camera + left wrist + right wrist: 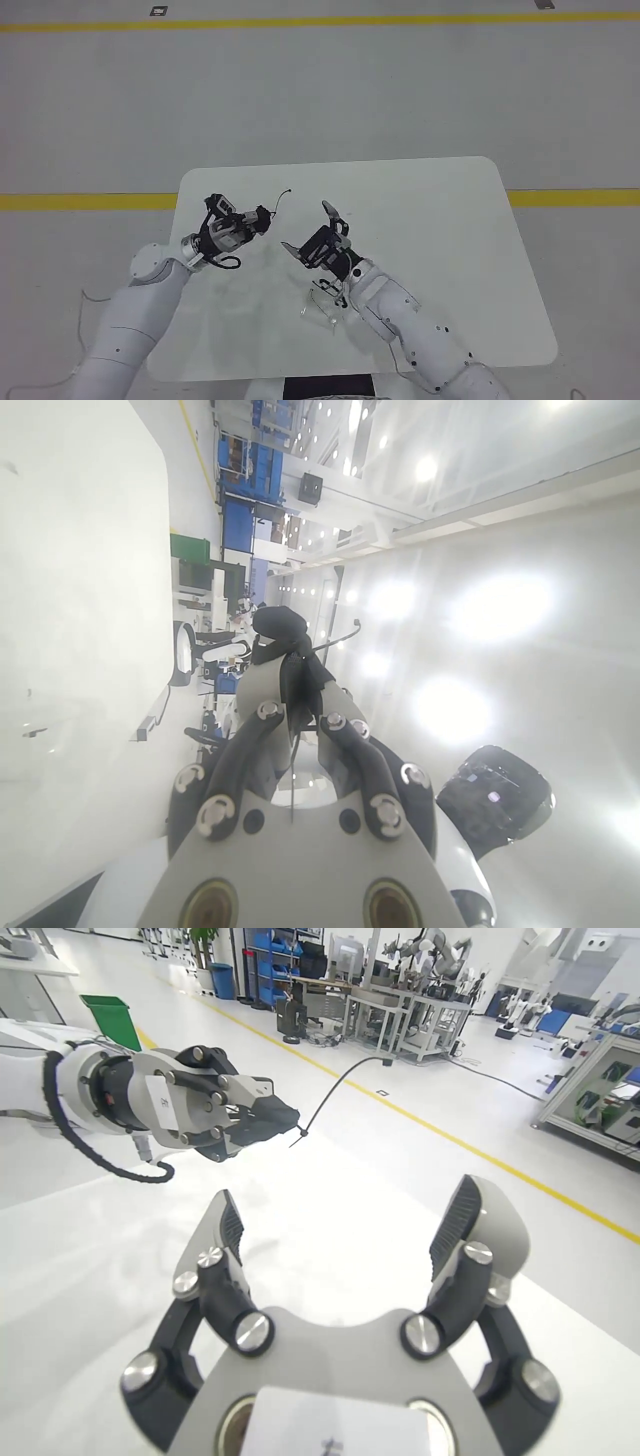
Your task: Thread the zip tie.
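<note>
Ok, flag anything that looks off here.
Nothing stands out. The left gripper is shut on the zip tie above the table; the tie bows but looks whole. The right gripper is open, empty.

White table (430, 200) with rounded corners; small clear object (318, 306) lying toward its near edge, indistinct

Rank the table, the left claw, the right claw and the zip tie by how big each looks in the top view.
1. table, by far the largest.
2. left claw and right claw, about alike; not ranked against each other.
3. zip tie, smallest: a thin strand sticking out of the shut left claw.
</note>
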Controlling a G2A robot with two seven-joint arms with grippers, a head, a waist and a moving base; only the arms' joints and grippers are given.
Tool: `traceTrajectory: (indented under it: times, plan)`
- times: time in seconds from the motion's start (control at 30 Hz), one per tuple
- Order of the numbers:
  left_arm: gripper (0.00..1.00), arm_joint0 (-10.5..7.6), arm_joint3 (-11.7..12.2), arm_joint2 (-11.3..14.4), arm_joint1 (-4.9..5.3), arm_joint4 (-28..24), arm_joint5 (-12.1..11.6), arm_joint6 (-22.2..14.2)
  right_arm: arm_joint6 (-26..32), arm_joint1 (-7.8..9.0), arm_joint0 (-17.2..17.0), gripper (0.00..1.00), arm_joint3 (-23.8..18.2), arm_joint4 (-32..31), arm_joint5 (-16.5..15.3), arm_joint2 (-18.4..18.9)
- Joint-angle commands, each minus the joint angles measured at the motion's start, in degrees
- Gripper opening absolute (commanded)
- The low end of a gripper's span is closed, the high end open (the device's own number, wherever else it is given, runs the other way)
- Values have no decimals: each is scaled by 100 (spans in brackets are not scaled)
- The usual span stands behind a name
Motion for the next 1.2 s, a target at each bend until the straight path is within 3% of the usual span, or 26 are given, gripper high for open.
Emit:
traceTrajectory:
  times: [0.0,0.13,0.5,0.57,0.83,0.87,1.03,1.17]
  plan:
    - [0,0,0,0,0,0,1,0,0,0,0,100,0,0,-1,0]
    - [0,17,-48,111,-15,-200,380,-9,14,20,73,100,141,0,23,-25]
    - [0,-241,432,322,-32,-800,1458,-499,-243,402,772,100,542,0,432,-796]
    - [0,-302,469,315,-26,-696,1343,-461,-259,443,813,100,567,0,527,-875]
    - [0,-302,469,315,-26,-696,1343,-461,-259,443,813,100,567,0,527,-875]
    - [0,-285,447,323,-32,-704,1331,-303,-259,443,813,100,567,0,527,-875]
    - [0,-239,441,410,-72,-1336,1993,-226,-284,512,967,100,618,0,730,-1027]
    - [0,-296,548,476,-96,-1754,2540,-200,-353,614,1122,100,663,0,1112,-1300]
